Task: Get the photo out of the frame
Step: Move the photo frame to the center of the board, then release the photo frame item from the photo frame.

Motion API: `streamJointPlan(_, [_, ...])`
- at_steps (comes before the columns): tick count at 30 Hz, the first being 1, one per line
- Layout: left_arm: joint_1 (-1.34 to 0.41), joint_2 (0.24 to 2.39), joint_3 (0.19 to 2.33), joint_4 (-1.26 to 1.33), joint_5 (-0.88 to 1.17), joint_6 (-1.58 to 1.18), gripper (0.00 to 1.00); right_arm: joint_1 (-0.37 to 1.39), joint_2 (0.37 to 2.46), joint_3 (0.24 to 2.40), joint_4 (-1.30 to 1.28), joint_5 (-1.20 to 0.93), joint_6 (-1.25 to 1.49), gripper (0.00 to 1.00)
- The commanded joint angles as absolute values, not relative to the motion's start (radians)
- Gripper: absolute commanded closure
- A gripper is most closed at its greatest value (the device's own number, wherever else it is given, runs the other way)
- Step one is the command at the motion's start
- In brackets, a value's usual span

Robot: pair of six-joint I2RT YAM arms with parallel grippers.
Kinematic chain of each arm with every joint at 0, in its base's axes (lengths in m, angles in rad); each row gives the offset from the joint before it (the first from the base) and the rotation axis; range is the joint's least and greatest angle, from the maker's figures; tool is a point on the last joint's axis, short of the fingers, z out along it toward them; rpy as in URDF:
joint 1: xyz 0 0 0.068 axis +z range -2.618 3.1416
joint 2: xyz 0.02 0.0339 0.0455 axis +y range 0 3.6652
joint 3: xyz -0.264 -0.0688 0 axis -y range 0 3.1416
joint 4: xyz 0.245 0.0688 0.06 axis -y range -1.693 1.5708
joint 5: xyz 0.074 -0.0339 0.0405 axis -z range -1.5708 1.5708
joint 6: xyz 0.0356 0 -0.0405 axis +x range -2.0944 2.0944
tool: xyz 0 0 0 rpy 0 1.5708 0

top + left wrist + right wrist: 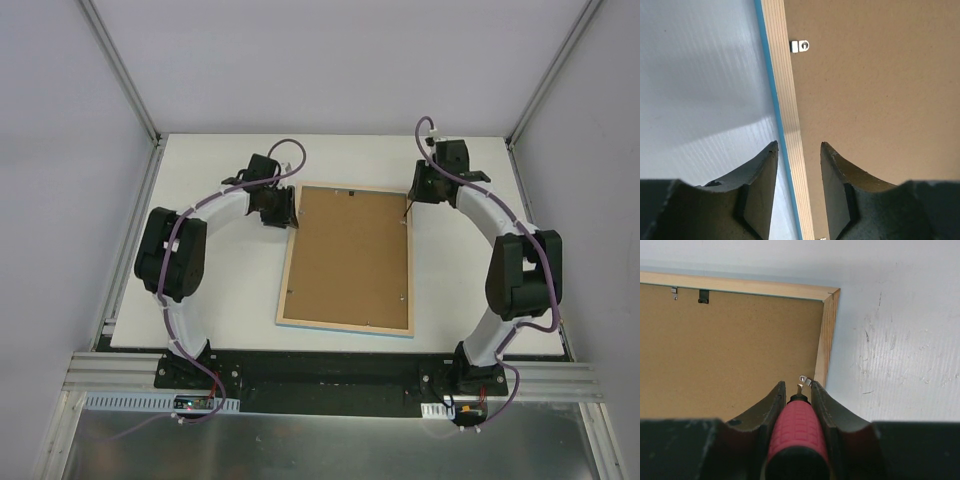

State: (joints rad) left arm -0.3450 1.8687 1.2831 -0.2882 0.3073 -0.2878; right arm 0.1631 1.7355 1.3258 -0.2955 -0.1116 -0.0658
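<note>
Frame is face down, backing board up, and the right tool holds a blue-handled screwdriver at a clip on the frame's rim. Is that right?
The handle is red, not blue. The right wrist view shows the right tool shut on a red-handled screwdriver, its tip at the clip on the rim of the frame.

The frame rim lies between the fingers of the left gripper; a clip sits just ahead of the screwdriver in the right gripper.

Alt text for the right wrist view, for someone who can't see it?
The right gripper is shut on a red-handled tool, its thin metal tip at a small metal tab on the pale wood rim of the frame. The brown backing board fills the left; white table lies right.
</note>
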Motion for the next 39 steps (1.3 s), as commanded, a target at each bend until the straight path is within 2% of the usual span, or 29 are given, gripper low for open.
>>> streamJointPlan(1, [-0.341, 1.922, 1.319, -0.302, 0.279, -0.268, 0.61, 0.196, 1.746, 1.376, -0.264, -0.061, -0.092, 0.99])
streamJointPlan(10, [-0.345, 1.967, 1.313, -0.285, 0.287, -0.288, 0.59, 0.296, 1.769, 1.393, -0.245, 0.095, -0.156, 0.99])
streamJointPlan(24, [-0.345, 1.994, 1.305, -0.282, 0.261, -0.305, 0.63, 0.305, 1.752, 1.378, -0.236, 0.189, -0.181, 0.99])
streamJointPlan(29, [-0.344, 1.924, 1.299, -0.27, 0.253, -0.293, 0.57, 0.301, 1.746, 1.373, -0.235, 0.186, -0.183, 0.99])
streamJointPlan(34, [-0.344, 1.82, 1.275, -0.226, 0.284, -0.267, 0.43, 0.287, 1.756, 1.377, -0.235, 0.178, -0.166, 0.99])
streamJointPlan(36, [-0.345, 1.773, 1.266, -0.201, 0.333, -0.227, 0.38, 0.284, 1.761, 1.379, -0.238, 0.175, -0.16, 0.99])
streamJointPlan(39, [-0.351, 1.703, 1.253, -0.163, 0.48, -0.152, 0.36, 0.281, 1.766, 1.382, -0.239, 0.172, -0.15, 0.99])
